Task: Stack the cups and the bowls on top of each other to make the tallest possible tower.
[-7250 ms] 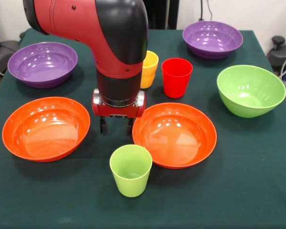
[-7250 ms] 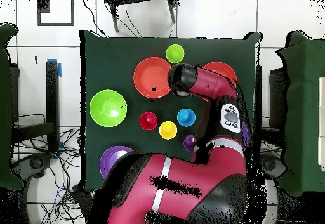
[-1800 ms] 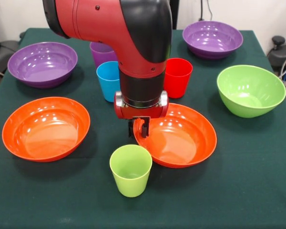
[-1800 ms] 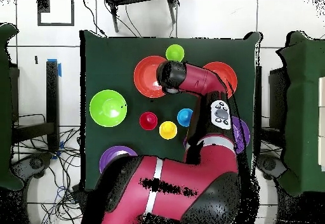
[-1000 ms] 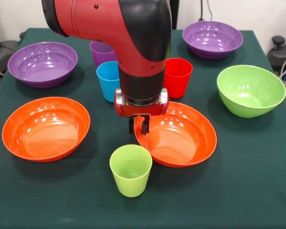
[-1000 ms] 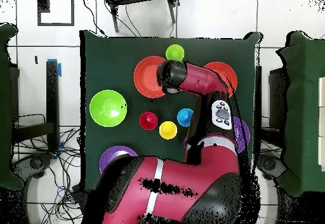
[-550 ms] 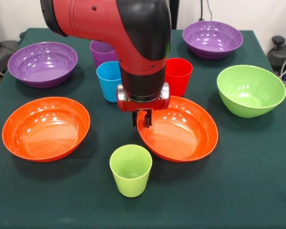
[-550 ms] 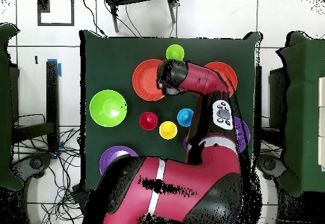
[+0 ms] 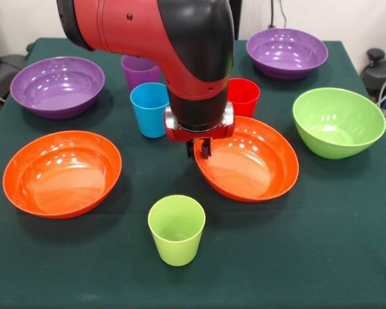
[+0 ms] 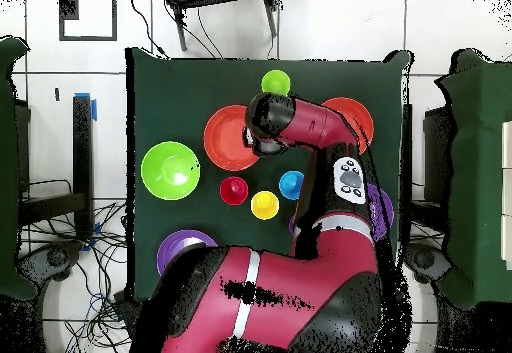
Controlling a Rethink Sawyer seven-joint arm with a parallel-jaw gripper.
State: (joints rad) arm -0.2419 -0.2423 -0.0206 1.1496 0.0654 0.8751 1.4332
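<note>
Orange bowl (image 9: 249,162) is clamped at its 9 o'clock rim by the gripper (image 9: 198,149), tilted at desk (image 9: 334,257) centre. Light green cup (image 9: 176,230) stands upright at its 7 o'clock, apart; blue cup (image 9: 149,109) at 10 o'clock.

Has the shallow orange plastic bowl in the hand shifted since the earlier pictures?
Yes. The shallow orange plastic bowl, gripped at its rim by the hand, has moved away from the light green plastic cup and now overlaps the red plastic cup.
</note>
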